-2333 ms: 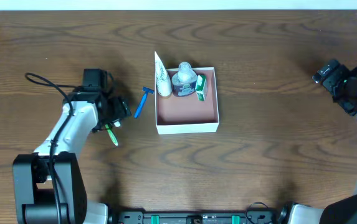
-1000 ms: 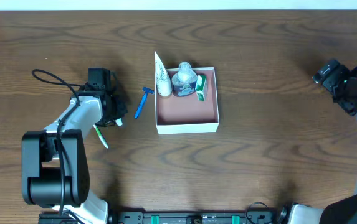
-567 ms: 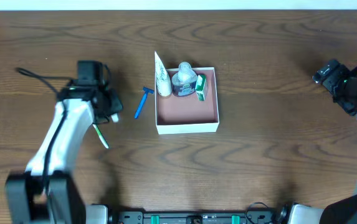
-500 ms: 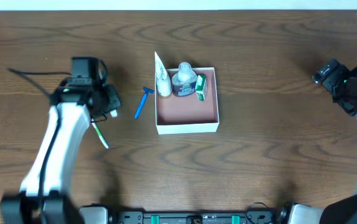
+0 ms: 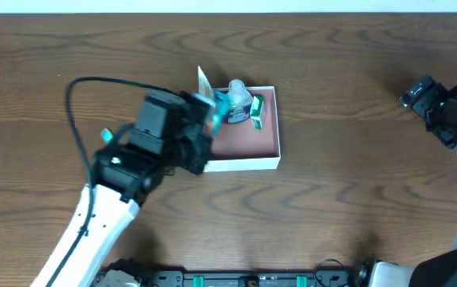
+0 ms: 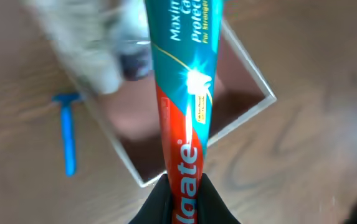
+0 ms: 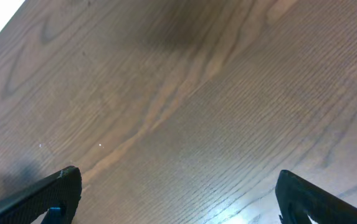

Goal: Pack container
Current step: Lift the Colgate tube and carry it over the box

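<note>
One red-and-teal plastic toothpaste tube (image 6: pixel 184 93) is pinched at one end by the left gripper (image 6: pixel 183 196) and is held above the left side of the square, shallow, white-walled container with a pink-brown floor (image 5: pixel 244 164). That container lies about the middle of the brown wooden table (image 5: pixel 356 199), somewhat nearer its far edge.

The placing step is judged to be in hand. The next move calls for the tube to be lowered onto the bare floor toward the near wall, and only then released.

Along the far wall the container is already crowded by a white upright tube (image 5: pixel 204 82), a clear rounded bottle (image 5: pixel 238 97) and a small green item (image 5: pixel 258 112). These could be knocked, or the rim caught, if the long tube is brought down aslant. A blue plastic razor (image 6: pixel 68 134) lies unpacked on the table just beside the container's left wall.

By the right edge, the right gripper (image 7: pixel 177 177) is spread wide and empty, well apart from everything.
</note>
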